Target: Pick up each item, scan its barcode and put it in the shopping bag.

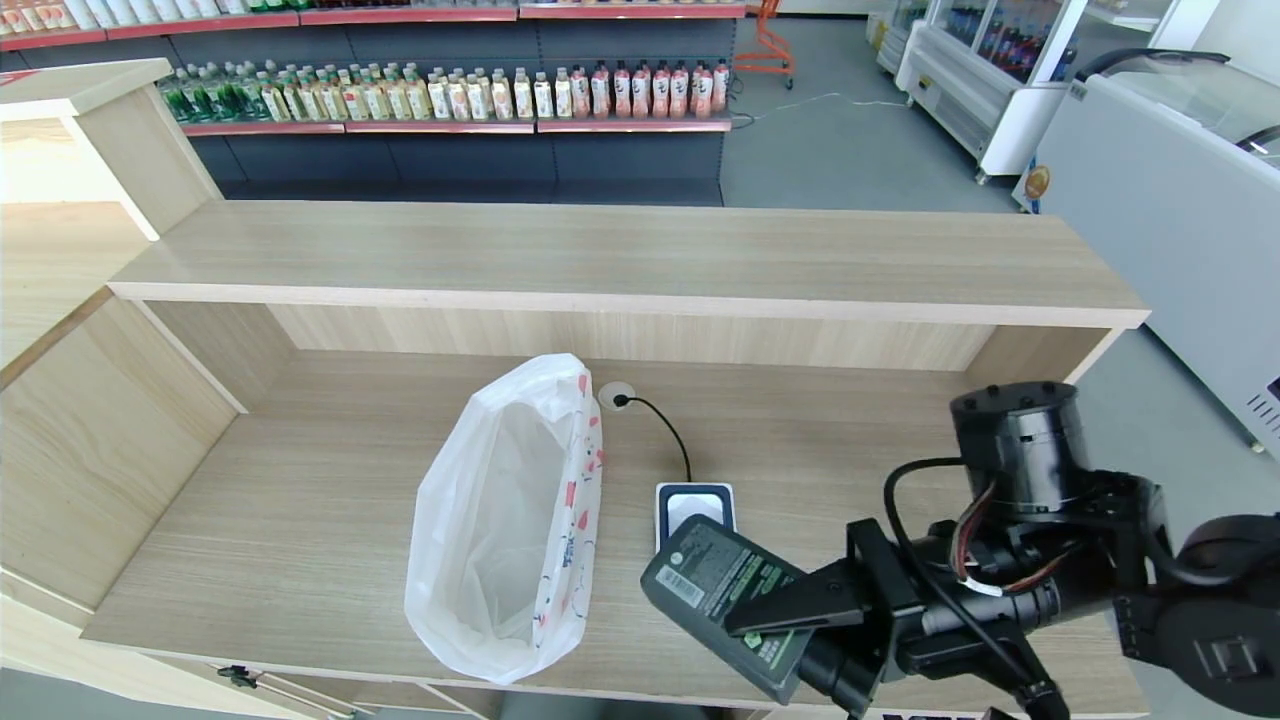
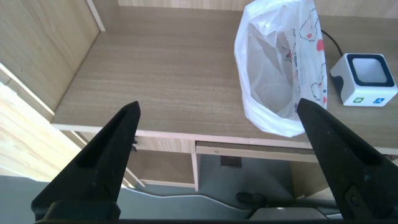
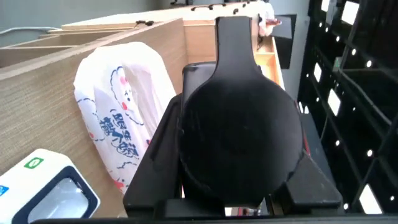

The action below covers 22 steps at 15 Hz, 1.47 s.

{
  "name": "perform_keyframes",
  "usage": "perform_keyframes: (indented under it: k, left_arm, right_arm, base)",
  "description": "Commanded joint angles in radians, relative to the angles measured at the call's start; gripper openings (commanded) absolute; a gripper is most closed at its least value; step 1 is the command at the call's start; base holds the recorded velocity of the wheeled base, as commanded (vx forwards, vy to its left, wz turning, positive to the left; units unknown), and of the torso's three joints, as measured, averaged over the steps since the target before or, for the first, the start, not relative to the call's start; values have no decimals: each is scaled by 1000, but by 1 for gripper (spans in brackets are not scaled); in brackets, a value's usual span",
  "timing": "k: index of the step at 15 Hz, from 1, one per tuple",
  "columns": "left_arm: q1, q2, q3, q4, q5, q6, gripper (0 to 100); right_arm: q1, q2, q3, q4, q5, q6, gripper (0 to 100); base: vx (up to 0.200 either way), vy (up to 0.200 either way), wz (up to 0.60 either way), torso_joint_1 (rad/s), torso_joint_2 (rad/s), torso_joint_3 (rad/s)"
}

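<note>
R tool (image 1: 778, 638) clamps flat dark rect. pack (image 1: 708, 580); crinkly translucent plastic bag (image 1: 500, 520) gapes.

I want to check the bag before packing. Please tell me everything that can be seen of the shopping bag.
The shopping bag is thin, translucent white plastic with red and blue print down one side. It lies on the wooden counter, its mouth gaping open toward the robot, nothing visible inside. Its near end reaches the counter's front edge. The scanner stands apart, to the robot's right.

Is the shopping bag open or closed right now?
Open: the shopping bag has its mouth spread wide, and nothing shows inside it.
</note>
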Motion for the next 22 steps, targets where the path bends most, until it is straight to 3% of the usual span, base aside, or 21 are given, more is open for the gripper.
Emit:
perform_keyframes:
  k: [1,2,3,5,6,7,9,11,13,14,16,22]
  left_arm:
    - [0,0,0,0,0,0,100]
    - [0,0,0,0,0,0,100]
    - [0,0,0,0,0,0,100]
    - [0,0,0,0,0,0,100]
    - [0,0,0,0,0,0,100]
    - [0,0,0,0,0,0,100]
    - [0,0,0,0,0,0,100]
    - [0,0,0,0,0,0,100]
    - [0,0,0,0,0,0,100]
    - [0,0,0,0,0,0,100]
    - [0,0,0,0,0,0,100]
    - [0,0,0,0,0,0,100]
  right_arm:
    - [-8,-245,41,-3,-56,230,0]
    - [-68,-336,109,14,-66,357,0]
    - [-81,-346,121,16,-66,378,0]
    - [-257,-480,149,36,-67,826,0]
    - [-272,-491,147,36,-69,880,0]
    - [-372,-550,129,36,-87,1336,0]
    - [-481,-547,129,29,-135,1810,0]
    - [-505,-504,137,37,-317,2141,0]
    - [-498,-458,150,32,-418,2474,0]
    - [-499,-448,155,31,-426,2583,0]
    - [-499,-395,157,29,-432,2664,0]
    - [-499,-280,153,-27,-432,2699,0]
  base:
    - [0,0,0,0,0,0]
    - [0,0,0,0,0,0]
    - [0,0,0,0,0,0]
    - [0,0,0,0,0,0]
    - [0,0,0,0,0,0]
    - [0,0,0,0,0,0]
    - [0,0,0,0,0,0]
    - [0,0,0,0,0,0]
    - [0,0,0,0,0,0]
    - [0,0,0,0,0,0]
    - [0,0,0,0,0,0]
    - [0,0,0,0,0,0]
